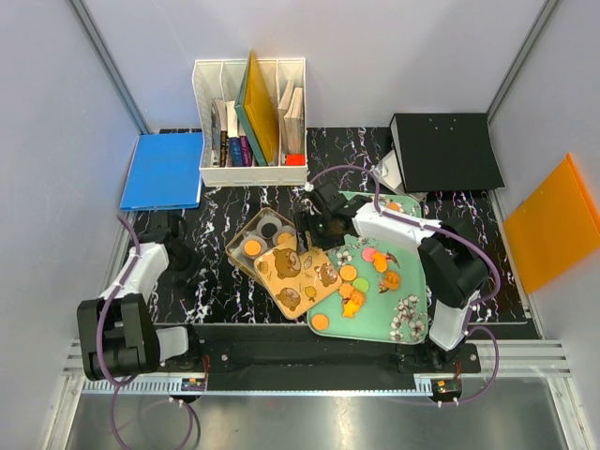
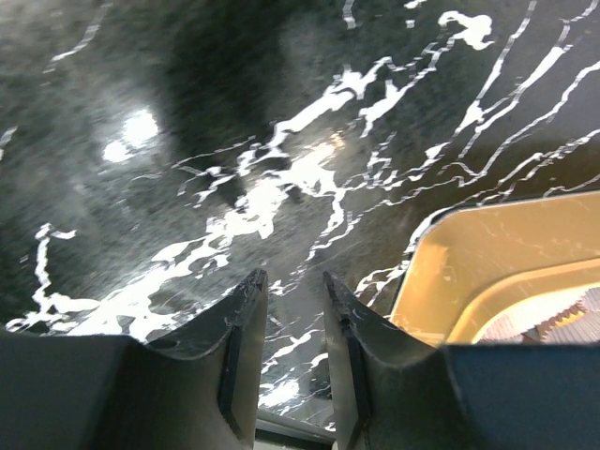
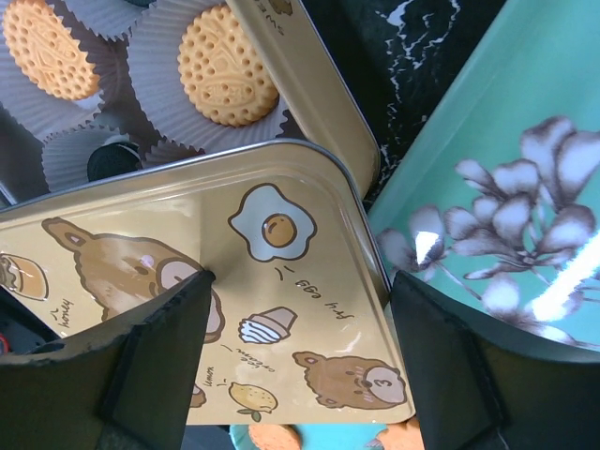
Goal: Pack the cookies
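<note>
Loose cookies [image 1: 348, 273], mostly orange with a pink and a green one, lie on the mint-green flowered tray [image 1: 415, 323]. A gold tin [image 1: 240, 255] left of the tray holds cookies in white paper cups: two orange ones [image 3: 228, 64] and two black ones [image 3: 112, 160]. The tin's bear-printed lid [image 1: 298, 277] lies flat, overlapping tin and tray. My right gripper [image 3: 302, 277] hovers open over the lid's corner with nothing between its fingers, and it also shows from above [image 1: 322, 220]. My left gripper [image 2: 292, 277] hangs over the bare marble left of the tin [image 2: 487, 262], jaws apart and empty.
A white file organiser [image 1: 251, 122] with books stands at the back. A blue folder [image 1: 164, 171] lies at the back left and a black binder [image 1: 445, 150] at the back right. An orange sheet [image 1: 553, 223] leans on the right wall. The table is black marble [image 1: 211, 291].
</note>
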{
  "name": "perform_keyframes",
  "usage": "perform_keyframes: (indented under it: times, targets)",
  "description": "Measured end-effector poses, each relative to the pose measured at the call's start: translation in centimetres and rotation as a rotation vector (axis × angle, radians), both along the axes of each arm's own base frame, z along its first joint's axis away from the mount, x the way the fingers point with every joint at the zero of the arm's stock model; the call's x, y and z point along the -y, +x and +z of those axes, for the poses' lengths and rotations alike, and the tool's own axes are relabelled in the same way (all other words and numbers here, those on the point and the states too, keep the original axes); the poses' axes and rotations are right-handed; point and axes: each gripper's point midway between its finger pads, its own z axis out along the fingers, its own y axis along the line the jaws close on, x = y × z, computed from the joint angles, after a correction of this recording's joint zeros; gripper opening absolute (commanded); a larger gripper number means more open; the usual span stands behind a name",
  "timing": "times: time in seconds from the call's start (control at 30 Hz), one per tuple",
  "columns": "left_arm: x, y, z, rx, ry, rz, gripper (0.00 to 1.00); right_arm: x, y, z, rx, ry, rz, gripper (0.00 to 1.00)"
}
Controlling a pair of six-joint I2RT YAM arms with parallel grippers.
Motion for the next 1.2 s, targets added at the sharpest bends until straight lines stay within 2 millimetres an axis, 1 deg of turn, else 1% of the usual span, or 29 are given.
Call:
perform_keyframes:
  times: [0.1,0.2,0.27,0.33,0.43,0.5,0.57,0.63,0.77,0.9,1.0,1.2]
  targets:
    - [0.5,0.8,-0.3,0.016,-0.029,-0.016,0.33,-0.5,-0.2,-0.1,-0.02,0.022,0.003,0.81]
    - [1.1,1.7,-0.7,0.024,-0.069,-0.039,0.33,-0.8,-0.2,-0.2,-0.032,0.035,0.004,0.77]
    - [1.3,2.3,-0.8,0.031,-0.087,-0.049,0.33,-1.0,-0.3,-0.2,-0.037,0.042,0.003,0.71]
    - [1.4,3.0,-0.4,0.055,-0.094,-0.055,0.32,-1.2,-0.2,-0.2,-0.04,0.048,0.003,0.65]
    - [1.4,4.2,0.3,0.098,-0.092,-0.061,0.31,-1.4,-0.1,-0.1,-0.046,0.055,0.001,0.59]
    - [1.3,4.5,0.4,0.114,-0.092,-0.062,0.3,-1.8,0.1,0.0,-0.052,0.065,0.001,0.54]
    - [1.4,4.5,0.4,0.114,-0.093,-0.063,0.31,-2.2,0.2,0.1,-0.059,0.078,0.005,0.48]
    - [1.4,4.5,0.5,0.119,-0.092,-0.063,0.3,-2.6,0.3,0.2,-0.065,0.088,0.009,0.46]
    - [1.4,4.4,0.9,0.137,-0.089,-0.064,0.3,-3.2,0.6,0.5,-0.075,0.105,0.011,0.46]
    - [1.4,4.1,0.7,0.132,-0.09,-0.064,0.3,-3.5,1.1,0.7,-0.076,0.11,0.008,0.46]
    - [1.4,4.0,0.6,0.13,-0.09,-0.064,0.3,-3.7,2.1,1.1,-0.069,0.122,-0.004,0.43]
    - [1.5,3.7,0.4,0.121,-0.092,-0.064,0.3,-4.4,5.0,2.0,-0.043,0.149,-0.031,0.39]
